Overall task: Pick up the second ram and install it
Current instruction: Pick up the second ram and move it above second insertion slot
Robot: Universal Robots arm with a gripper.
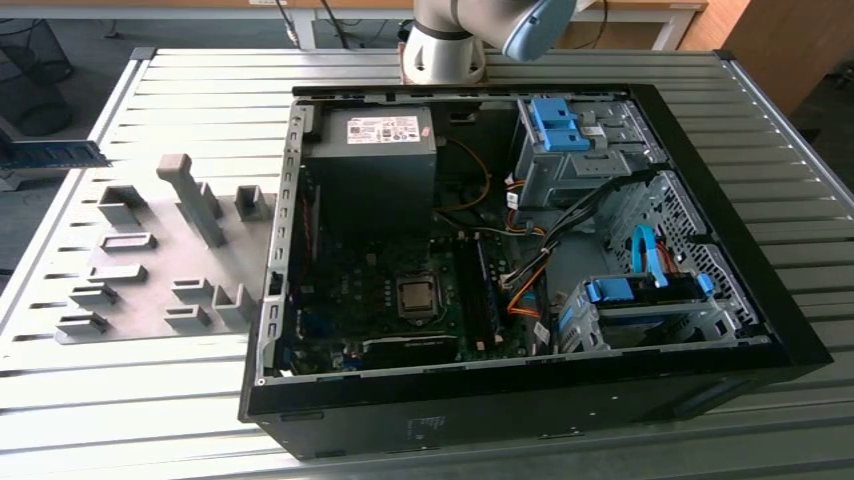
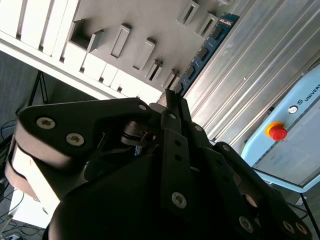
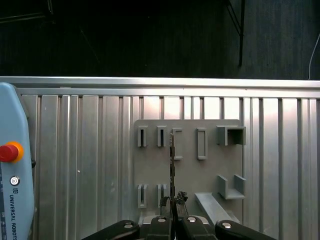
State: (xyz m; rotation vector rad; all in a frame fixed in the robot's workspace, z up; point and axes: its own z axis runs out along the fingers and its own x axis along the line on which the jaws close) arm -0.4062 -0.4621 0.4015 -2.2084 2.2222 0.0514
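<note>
The second ram is a thin blue board with black chips, and my gripper is shut on one end of it. In the first wrist view the ram shows edge-on, rising from the fingertips of the gripper over the grey holder plate. In the exterior view the ram hangs in the air at the far left, above and beyond the holder plate. The open computer case lies to the plate's right, with its motherboard exposed.
Grey holder blocks stand up from the plate. The arm's base sits behind the case. A pendant with a red stop button lies on the slatted metal table. Drive cages and cables crowd the case's right side.
</note>
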